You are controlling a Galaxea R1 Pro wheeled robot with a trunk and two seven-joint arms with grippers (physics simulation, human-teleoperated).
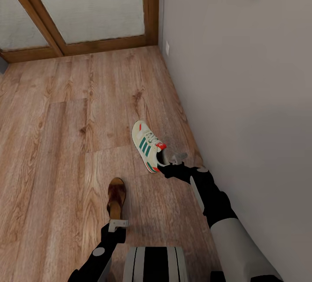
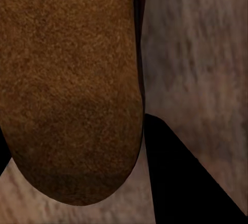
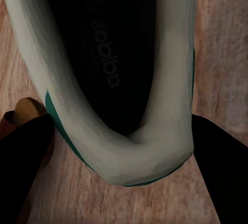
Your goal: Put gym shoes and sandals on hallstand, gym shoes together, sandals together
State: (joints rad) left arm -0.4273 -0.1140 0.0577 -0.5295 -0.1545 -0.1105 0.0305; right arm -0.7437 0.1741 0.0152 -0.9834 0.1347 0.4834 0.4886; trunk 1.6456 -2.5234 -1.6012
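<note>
So, one gym shoe (image 1: 148,145) and one sandal (image 1: 116,196) lie on the corridor floor (image 1: 65,134); right gripper (image 1: 167,170) fingers straddle the heel; left gripper (image 1: 117,225) fingers straddle the sandal.

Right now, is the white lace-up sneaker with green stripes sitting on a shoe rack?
No, the white lace-up sneaker with green stripes is over the light brown wood-plank floor beside the grey wall.

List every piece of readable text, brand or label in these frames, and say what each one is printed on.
"adidas": grey letters on the dark insole of the gym shoe, seen from the right wrist view.
The red tongue patch on the same gym shoe in the head view is too small to read.
The sandal shows no text.
The small white plate on the wall carries no legible marking.
</note>
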